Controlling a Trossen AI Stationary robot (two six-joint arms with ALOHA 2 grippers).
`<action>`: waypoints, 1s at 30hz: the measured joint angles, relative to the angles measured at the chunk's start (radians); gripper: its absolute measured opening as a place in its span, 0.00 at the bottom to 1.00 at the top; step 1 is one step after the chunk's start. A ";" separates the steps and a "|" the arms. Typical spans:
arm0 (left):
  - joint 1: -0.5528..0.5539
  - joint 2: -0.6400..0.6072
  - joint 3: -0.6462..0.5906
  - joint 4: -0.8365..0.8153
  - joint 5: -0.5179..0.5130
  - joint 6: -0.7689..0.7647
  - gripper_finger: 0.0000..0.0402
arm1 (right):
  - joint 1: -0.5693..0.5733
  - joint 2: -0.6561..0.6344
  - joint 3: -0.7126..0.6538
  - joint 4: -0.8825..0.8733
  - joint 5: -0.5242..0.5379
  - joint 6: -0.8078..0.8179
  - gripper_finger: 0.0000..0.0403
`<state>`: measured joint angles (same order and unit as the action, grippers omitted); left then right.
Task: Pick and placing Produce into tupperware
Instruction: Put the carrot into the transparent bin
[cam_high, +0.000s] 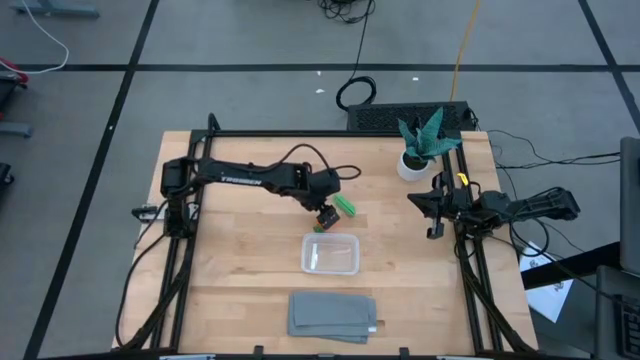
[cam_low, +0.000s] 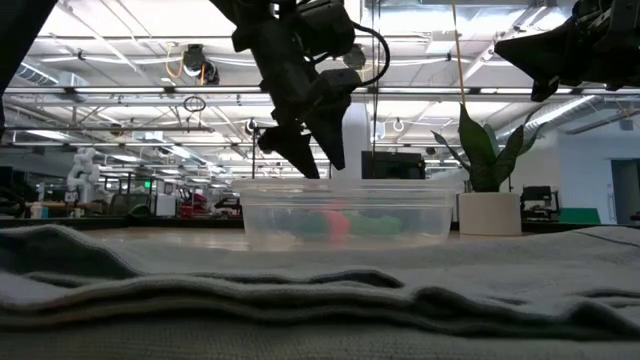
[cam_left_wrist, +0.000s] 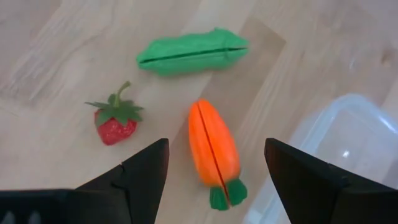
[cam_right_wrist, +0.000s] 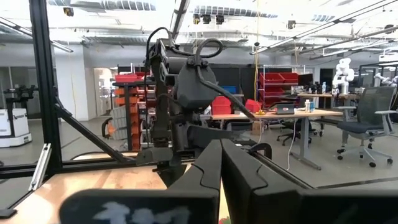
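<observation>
Left end effector (cam_left_wrist: 214, 171) released, fingers well above the carrot (cam_left_wrist: 214, 152) on the surface, just beside the tupperware (cam_high: 331, 254). Carrot's long axis runs along the gap, not across. Right end effector (cam_right_wrist: 221, 163) clenched, parked far right.

The worktop (cam_high: 240, 260) is pale wood with visible grain and a soft satin finish. On it, the tupperware (cam_high: 331, 253) is clear, glossy plastic that catches small highlights. The carrot (cam_left_wrist: 214, 148) is smooth orange plastic with a slight sheen; the green piece (cam_left_wrist: 191, 51) beside it looks matt and faintly textured, and the strawberry (cam_left_wrist: 116, 122) has a dimpled red skin. The left gripper (cam_left_wrist: 216, 168) has matt black fingers. At the near edge the grey cloth (cam_high: 333, 316) looks soft and woven.
</observation>
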<state>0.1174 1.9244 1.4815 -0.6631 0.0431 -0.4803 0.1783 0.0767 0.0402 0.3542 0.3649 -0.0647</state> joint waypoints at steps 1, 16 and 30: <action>-0.004 0.000 0.000 -0.001 0.000 0.000 0.68 | 0.000 0.000 0.000 0.001 0.000 0.000 0.00; -0.042 0.067 -0.009 0.025 0.001 -0.001 0.68 | 0.000 0.000 0.000 -0.006 0.000 0.000 0.00; -0.039 0.119 -0.010 0.032 0.008 0.017 0.68 | 0.000 0.001 0.000 -0.007 0.000 -0.001 0.00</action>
<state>0.0780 2.0434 1.4715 -0.6312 0.0513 -0.4638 0.1783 0.0772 0.0402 0.3468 0.3649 -0.0658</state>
